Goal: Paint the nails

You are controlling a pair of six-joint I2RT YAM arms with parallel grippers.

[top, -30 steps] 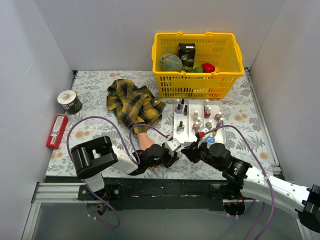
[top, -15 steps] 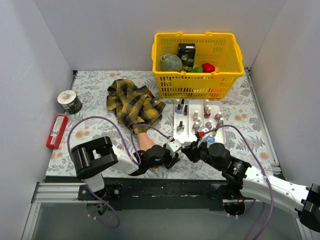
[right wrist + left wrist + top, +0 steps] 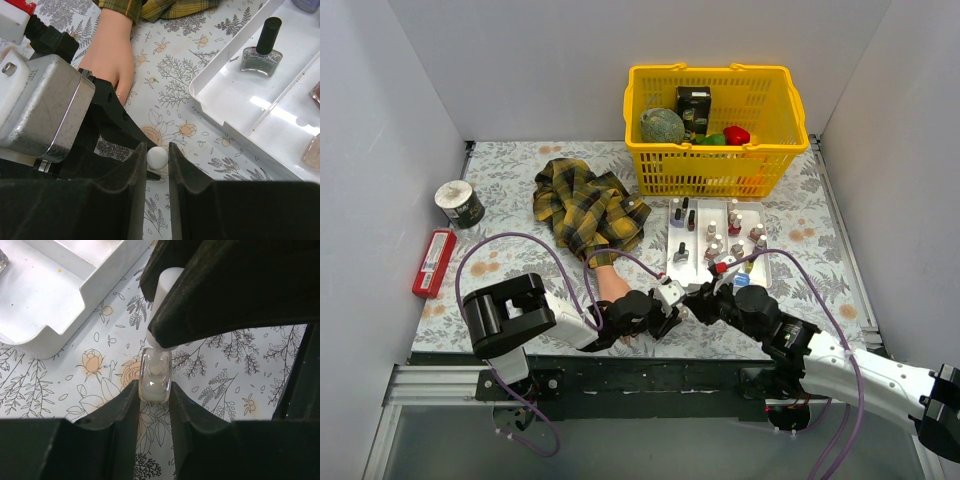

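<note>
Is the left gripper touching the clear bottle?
Touching. The left wrist view shows the left gripper pressed against both sides of the bottle, no gap. The right gripper grips its white cap.

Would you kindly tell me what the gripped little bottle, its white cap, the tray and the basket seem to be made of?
Bottle: probably clear glass, glossy; see-through walls with bright glints, though clear plastic is possible.
Cap: white plastic, smooth and matt.
Tray: white moulded plastic, slightly shiny, with rounded corners.
Basket: yellow plastic, moulded as an open grid.
</note>
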